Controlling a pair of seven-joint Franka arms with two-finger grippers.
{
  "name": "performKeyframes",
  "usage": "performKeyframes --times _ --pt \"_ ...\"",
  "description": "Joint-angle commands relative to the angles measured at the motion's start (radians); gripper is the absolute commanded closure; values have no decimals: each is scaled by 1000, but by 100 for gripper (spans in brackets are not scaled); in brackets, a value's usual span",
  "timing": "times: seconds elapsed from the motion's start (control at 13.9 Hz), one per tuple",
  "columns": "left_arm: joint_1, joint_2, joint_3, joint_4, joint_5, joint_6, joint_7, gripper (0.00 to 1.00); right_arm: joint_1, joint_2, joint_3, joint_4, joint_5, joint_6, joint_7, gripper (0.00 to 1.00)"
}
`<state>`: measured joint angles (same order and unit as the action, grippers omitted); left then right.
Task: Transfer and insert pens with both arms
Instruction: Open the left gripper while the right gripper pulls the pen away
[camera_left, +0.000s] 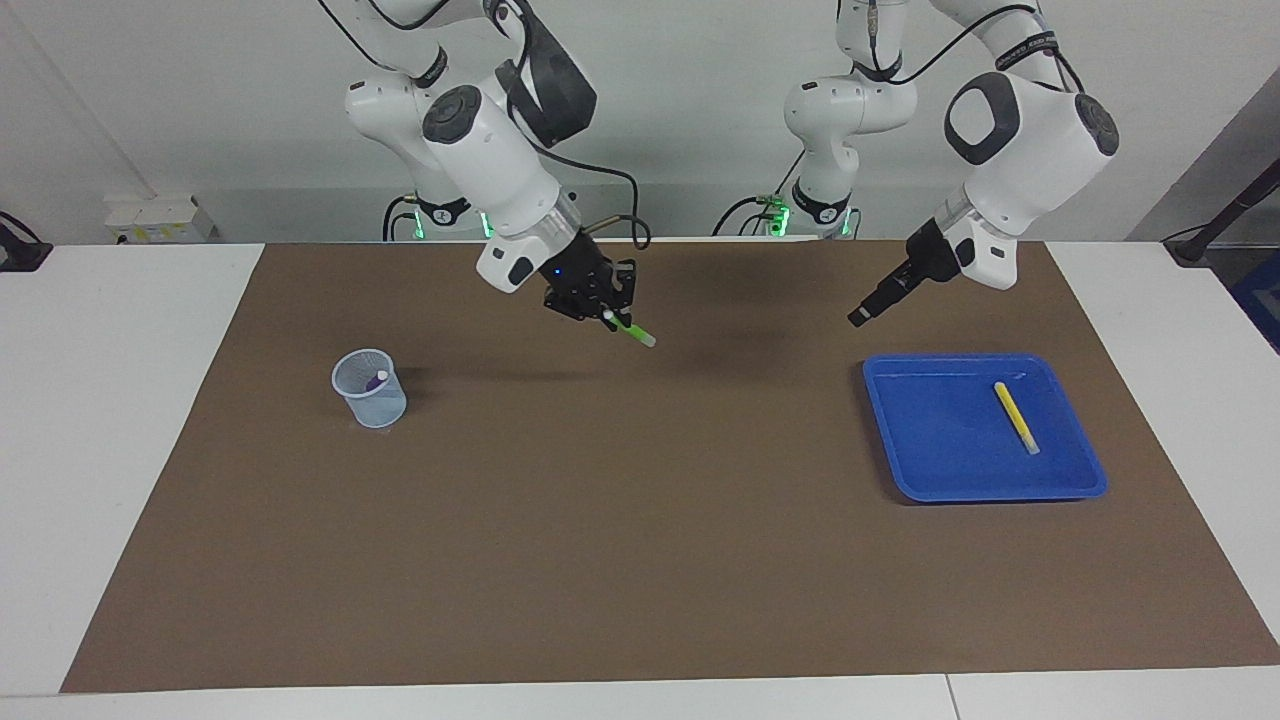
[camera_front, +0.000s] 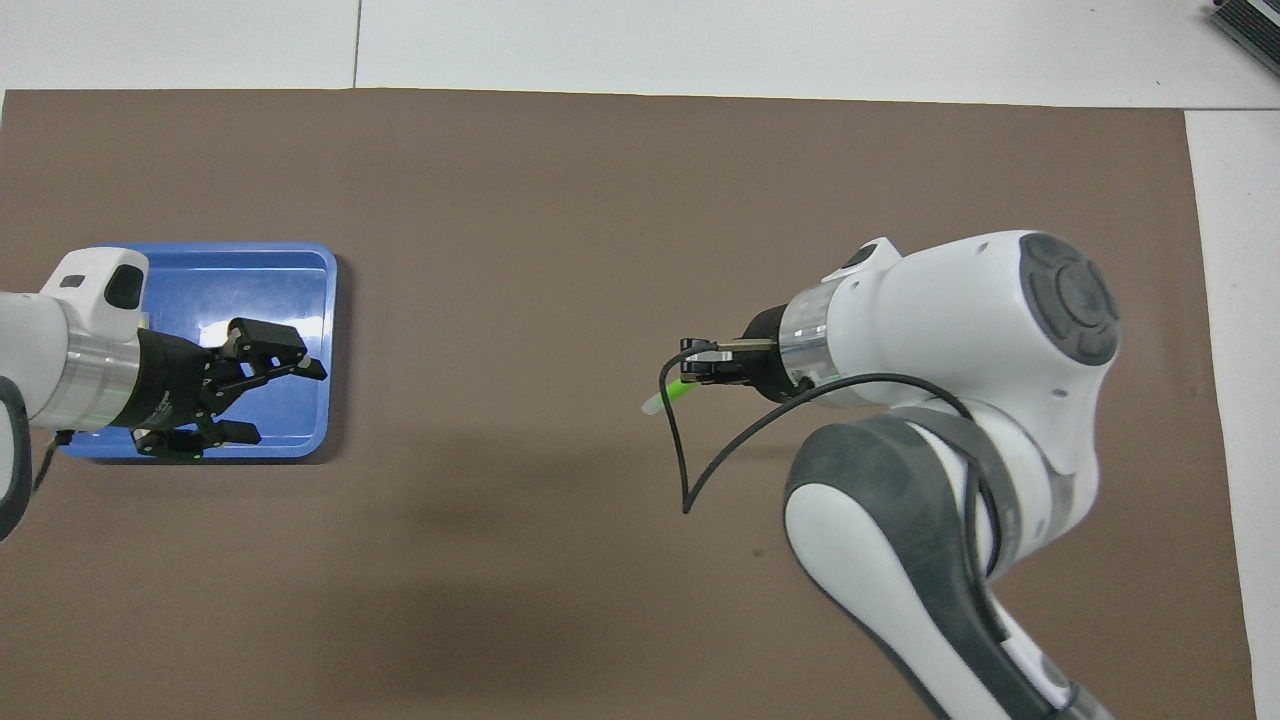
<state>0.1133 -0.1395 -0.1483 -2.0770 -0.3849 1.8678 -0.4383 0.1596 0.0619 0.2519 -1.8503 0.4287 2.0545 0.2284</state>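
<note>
Fingers of my right gripper (camera_left: 612, 318) are clenched on the slim green marker pen (camera_left: 632, 331), which slants down out of them with its pale whitish end lowest, up in the air over the bare brown mat (camera_left: 640, 560), between the cup and the tray. In the overhead view my own wrist and a looping black cable (camera_front: 690, 450) cover most of that pen; only a short green stretch and the pale end stick out.

My left gripper (camera_front: 270, 400) is released, its two black fingers (camera_front: 300, 368) spread apart with nothing between them. From above it covers the corner of the shallow blue plastic tray (camera_left: 930, 480) nearest the robots and the table's middle; the facing view shows it raised above the mat just off that tray's edge, seen so end-on there that the fingers merge into one dark stub.

The slim yellow marker pen (camera_left: 1016, 417) lies flat in the tray, toward the left arm's end of it, pale end pointing away from the robots. The overhead view shows only its pale tip: my left forearm covers that part of the tray, and the view's edge cuts the arm off.

The pale translucent plastic cup (camera_left: 369, 389) stands upright on the mat toward the right arm's end. The purple marker pen (camera_front: 997, 402) leans inside it; only its top shows clearly, the rest blurred through the wall.
</note>
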Motion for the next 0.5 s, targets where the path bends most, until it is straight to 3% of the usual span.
performKeyframes --times 0.0,0.22,0.43 --pt "90 -29 -7 -15 98 -19 319 0 -103 -17 9 57 -60 -172 -177 100" --pt "149 -17 -7 -8 202 13 585 0 -163 -17 9 108 -236 -310 -399 100" --pt "186 23 -7 -8 291 100 720 0 -193 -24 10 99 -479 -326 -659 100"
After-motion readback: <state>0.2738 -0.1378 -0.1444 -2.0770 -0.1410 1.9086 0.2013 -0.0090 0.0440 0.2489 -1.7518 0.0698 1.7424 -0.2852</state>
